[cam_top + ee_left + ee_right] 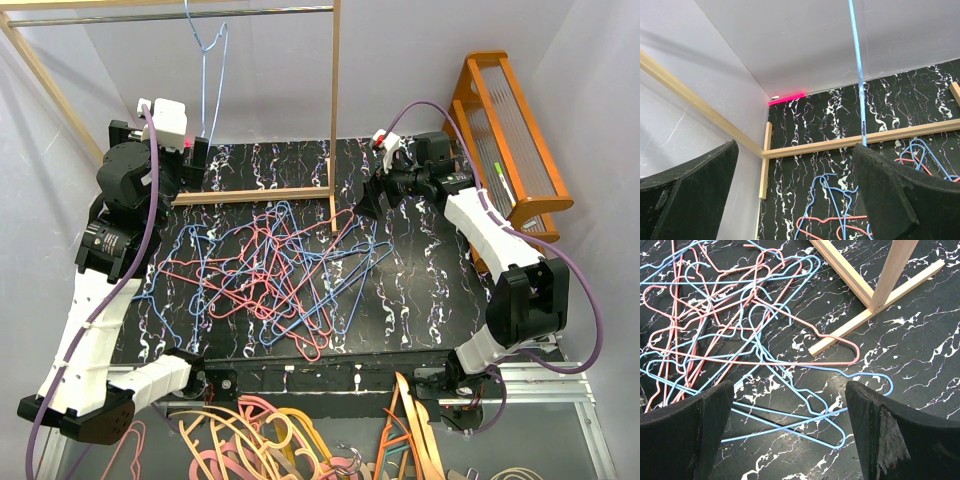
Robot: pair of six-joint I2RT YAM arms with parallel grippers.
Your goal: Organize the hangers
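A tangled heap of pink and light blue wire hangers (pixel 280 270) lies in the middle of the black marbled table (pixel 420 280). One light blue hanger (pixel 213 70) hangs from the metal rail (pixel 170 17) at the back left. My left gripper (pixel 198 155) stands open just below it; in the left wrist view its wire (pixel 858 75) runs down right beside the right finger (pixel 895 195), with nothing between the fingers. My right gripper (pixel 368 203) is open and well above the heap's right edge, above blue hangers (pixel 790 405), holding nothing.
A wooden clothes rack stands at the back, its post (pixel 335 100) and base bar (pixel 260 195) beside the heap; its foot (pixel 875 310) is close to my right gripper. An orange wooden stand (pixel 510 130) sits far right. Thicker orange and pink hangers (pixel 270 440) lie below the table's front edge.
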